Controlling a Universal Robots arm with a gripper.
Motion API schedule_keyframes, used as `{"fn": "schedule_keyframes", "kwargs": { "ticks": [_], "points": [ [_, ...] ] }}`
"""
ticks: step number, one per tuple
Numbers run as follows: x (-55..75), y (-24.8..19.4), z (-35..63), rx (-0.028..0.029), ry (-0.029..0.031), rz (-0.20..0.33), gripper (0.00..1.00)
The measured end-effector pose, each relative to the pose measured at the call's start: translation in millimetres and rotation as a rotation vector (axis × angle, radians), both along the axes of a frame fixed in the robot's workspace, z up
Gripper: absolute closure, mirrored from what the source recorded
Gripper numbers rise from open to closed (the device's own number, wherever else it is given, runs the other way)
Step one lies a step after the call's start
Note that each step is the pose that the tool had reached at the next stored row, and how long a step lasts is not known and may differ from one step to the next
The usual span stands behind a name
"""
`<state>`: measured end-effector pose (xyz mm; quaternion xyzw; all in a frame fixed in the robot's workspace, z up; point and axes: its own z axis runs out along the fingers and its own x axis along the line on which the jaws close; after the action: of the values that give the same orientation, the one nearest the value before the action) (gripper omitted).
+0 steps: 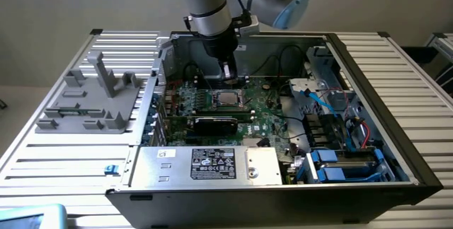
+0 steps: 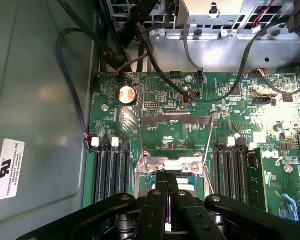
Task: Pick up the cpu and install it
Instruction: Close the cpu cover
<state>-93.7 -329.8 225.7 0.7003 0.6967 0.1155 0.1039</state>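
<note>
We find the cpu (image 1: 226, 99) lying flat, silver face up (square, no long axis), edges parallel to the motherboard (image 1: 272, 109), with the gripper (image 1: 229, 78) closed just above.

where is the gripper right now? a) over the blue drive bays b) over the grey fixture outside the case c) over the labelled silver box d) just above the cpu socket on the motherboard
d: the gripper hangs just above the cpu socket on the green motherboard.

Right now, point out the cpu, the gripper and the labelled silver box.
cpu (image 1: 226, 99), exterior view, middle of its silver top.
gripper (image 1: 228, 79), exterior view, between its fingertips.
labelled silver box (image 1: 216, 164), exterior view, on its label.
</note>
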Motion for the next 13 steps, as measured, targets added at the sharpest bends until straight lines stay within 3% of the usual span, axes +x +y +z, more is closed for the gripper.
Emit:
{"fn": "schedule_keyframes", "kwargs": {
  "ticks": [4,10,13],
  "points": [
    [-0.9,0.1,-4.1,-0.0001,-0.0171,0.0,0.89],
    [-2.2,0.6,-12.0,0.0002,-0.0343,0.002,0.89],
    [-3.5,1.4,-13.7,0.0005,-0.0528,0.005,0.89]
  ]
}}
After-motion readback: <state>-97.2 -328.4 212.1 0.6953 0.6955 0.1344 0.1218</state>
